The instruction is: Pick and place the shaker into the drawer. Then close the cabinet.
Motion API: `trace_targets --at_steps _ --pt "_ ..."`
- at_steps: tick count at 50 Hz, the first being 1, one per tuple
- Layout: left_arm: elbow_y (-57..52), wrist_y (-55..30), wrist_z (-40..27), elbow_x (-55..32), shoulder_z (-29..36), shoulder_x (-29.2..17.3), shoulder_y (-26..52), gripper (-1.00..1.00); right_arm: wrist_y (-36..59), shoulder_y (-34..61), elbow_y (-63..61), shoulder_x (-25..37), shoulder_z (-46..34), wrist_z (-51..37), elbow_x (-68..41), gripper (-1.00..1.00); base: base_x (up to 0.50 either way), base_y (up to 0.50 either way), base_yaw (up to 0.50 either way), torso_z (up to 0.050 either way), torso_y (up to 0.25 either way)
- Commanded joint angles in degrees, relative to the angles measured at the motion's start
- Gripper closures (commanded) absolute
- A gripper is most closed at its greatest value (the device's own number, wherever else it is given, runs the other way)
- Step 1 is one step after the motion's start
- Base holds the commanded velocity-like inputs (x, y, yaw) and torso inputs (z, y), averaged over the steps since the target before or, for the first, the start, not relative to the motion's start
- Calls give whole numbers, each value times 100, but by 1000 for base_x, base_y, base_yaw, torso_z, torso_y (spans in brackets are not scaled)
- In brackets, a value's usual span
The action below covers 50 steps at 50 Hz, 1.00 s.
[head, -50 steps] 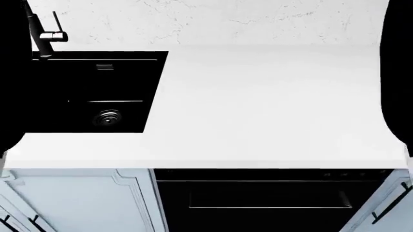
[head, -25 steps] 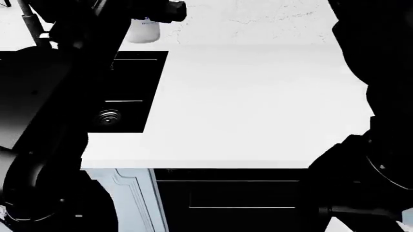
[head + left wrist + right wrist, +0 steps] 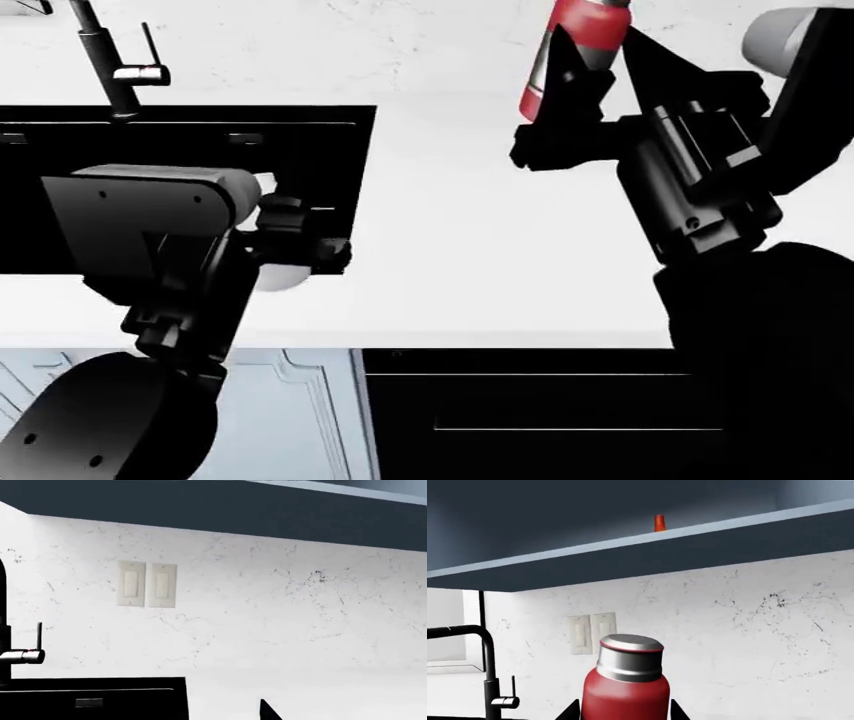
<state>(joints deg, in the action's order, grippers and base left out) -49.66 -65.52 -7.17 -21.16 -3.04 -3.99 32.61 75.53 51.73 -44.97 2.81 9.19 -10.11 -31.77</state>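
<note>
We have the shaker (image 3: 571, 50) in our right gripper (image 3: 603, 62), its jaws pinching the red body at the upper right of the head frame, lifted above the white counter (image 3: 507, 250); the right wrist frame shows the silver cap upright at its lower centre, in front of the wall with its switch plates (image 3: 592, 632). Our left gripper (image 3: 300, 245) sits at centre left beside the black sink (image 3: 80, 170), and we cannot tell how its jaws stand. We judge the pick done. The open cabinet is in sight at the top of the right wrist frame, so placing the shaker and closing the cabinet remain.
</note>
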Motion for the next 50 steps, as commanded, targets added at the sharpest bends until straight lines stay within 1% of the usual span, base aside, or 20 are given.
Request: trace_targets --at_steps 1,26,36,50 --pt "-231 254 -156 -119 -121 -48 -673 100 -2 -458 -289 65 16 -206 -222 100 0 500 0 0 0" --pt "-170 425 -290 -413 -93 -177 -816 100 85 -518 -437 72 -109 -578 -678 100 -48 500 0 0 0" --pt "-111 625 -340 -447 -76 -202 -977 100 -73 -660 -398 108 -169 -686 -811 100 -81 500 0 0 0" --pt "-200 667 -437 -596 -181 -267 -1094 100 -122 -703 -402 149 -269 -882 -1025 100 -82 500 0 0 0"
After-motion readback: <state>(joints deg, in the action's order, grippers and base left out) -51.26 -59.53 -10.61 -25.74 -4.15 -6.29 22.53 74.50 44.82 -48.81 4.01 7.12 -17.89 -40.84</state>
